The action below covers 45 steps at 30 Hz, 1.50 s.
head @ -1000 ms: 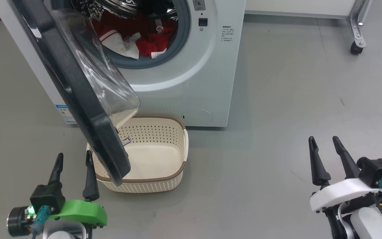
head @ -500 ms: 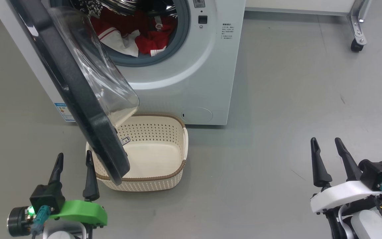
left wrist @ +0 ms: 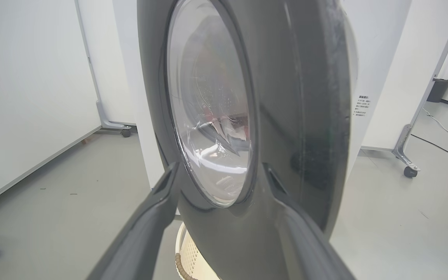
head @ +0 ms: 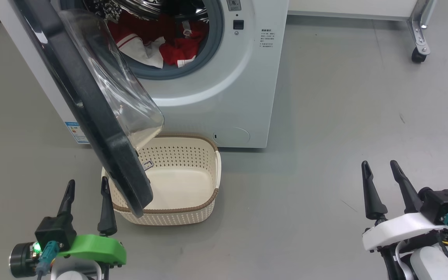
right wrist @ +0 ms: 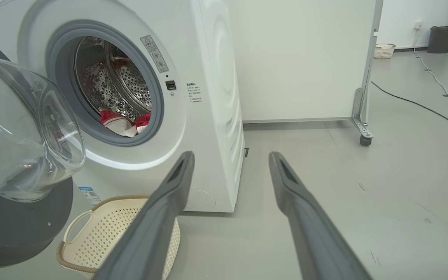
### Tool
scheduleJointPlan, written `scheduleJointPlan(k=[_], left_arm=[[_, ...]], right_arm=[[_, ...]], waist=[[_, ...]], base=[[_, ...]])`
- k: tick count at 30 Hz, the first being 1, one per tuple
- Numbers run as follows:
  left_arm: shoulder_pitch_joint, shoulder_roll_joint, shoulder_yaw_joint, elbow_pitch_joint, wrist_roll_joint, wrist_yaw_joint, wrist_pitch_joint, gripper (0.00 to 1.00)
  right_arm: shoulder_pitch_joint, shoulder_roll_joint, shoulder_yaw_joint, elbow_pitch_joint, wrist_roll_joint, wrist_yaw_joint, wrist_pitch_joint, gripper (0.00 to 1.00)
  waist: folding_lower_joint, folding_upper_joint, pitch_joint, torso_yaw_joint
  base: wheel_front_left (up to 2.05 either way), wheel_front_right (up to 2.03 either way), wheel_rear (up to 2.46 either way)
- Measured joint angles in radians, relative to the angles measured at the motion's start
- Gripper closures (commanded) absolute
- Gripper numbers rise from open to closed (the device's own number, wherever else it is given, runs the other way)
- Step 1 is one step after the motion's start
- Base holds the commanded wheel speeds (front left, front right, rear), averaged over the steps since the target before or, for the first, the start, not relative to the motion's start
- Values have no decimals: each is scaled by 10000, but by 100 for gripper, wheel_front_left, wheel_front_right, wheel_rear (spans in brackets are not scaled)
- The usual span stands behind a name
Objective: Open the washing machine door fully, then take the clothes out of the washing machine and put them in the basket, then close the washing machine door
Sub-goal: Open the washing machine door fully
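Observation:
The white washing machine [head: 224, 97] [right wrist: 208, 97] stands ahead with its door [head: 91, 112] [left wrist: 286, 116] [right wrist: 14, 136] swung part way out toward me, black rim edge-on, over the basket. Red and white clothes [head: 158, 42] [right wrist: 125, 122] lie inside the drum. The cream basket [head: 204, 206] [right wrist: 107, 233] sits on the floor below the drum mouth with nothing in it. My left gripper [head: 86, 186] [left wrist: 220, 175] is open, just left of the door's lower edge, its fingers framing the door's outer face. My right gripper [head: 379, 165] [right wrist: 231, 159] is open, far right, over bare floor.
A white partition on castors [head: 418, 56] [right wrist: 364, 140] stands behind and right of the machine. A cable [right wrist: 422, 105] runs across the floor at the right. Another castor frame [left wrist: 125, 132] stands left of the machine. Grey floor stretches to the right.
The head view has shifted slightly down and back up; the door, clothes, basket and both grippers keep their places.

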Motion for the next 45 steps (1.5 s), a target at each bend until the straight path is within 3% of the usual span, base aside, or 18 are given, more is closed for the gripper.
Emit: scheduleJointPlan(k=[28, 29, 30, 31, 45], left_arm=[[8, 0, -90, 127, -280, 0, 0, 0], [8, 0, -109, 138, -280, 0, 0, 24], [8, 0, -136, 167, -291, 0, 0, 89], [10, -6, -138, 194, -431, 0, 0, 100], [-15, -6, 35, -67, -617, -13, 0, 100]], right_arm=[[194, 263, -257, 6, -545, 274, 0, 0], [194, 274, -267, 10, -546, 314, 0, 0], [195, 284, -274, 12, -554, 314, 0, 0], [195, 291, -280, 15, -577, 314, 0, 0], [322, 447, -380, 127, -709, 414, 0, 0]], waist=[[0, 0, -34, -31], [0, 0, -35, -29], [0, 0, -36, -26], [0, 0, -37, -24], [0, 0, -86, -1]], base=[[0, 0, 0], [0, 0, 0], [0, 0, 0], [0, 0, 0], [0, 0, 0]])
